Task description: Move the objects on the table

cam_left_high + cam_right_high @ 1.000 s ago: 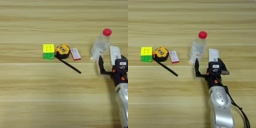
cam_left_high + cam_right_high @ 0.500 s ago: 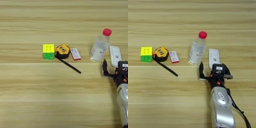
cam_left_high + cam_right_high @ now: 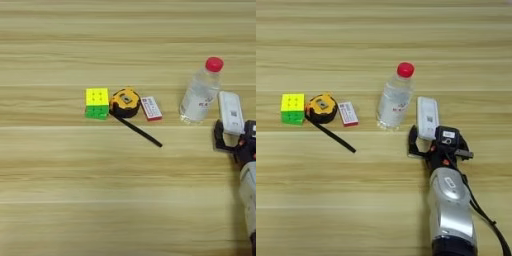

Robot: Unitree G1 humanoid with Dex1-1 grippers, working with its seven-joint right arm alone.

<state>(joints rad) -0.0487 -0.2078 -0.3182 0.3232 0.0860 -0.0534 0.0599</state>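
Observation:
On the table [image 3: 381, 200] a white flat device [image 3: 426, 117] lies right of a clear red-capped bottle [image 3: 394, 100], which stands upright. My right gripper [image 3: 432, 144] is open just below the device's near end, and its left black finger [image 3: 412, 142] stands left of that end. The right finger is mostly hidden behind the wrist block. Further left sit the puzzle cube [image 3: 97, 103], the yellow-black tape measure [image 3: 125, 102] and the small red-white box [image 3: 151, 108] in a row. A thin black stick [image 3: 137, 131] lies slanted in front of them.
The silver forearm [image 3: 452, 210] comes up from the bottom edge at the right. The bottle stands close to the gripper's left finger.
The gripper has slid to the right, away from the bottle's base, and now sits under the white device's near end. The objects themselves have kept their places.

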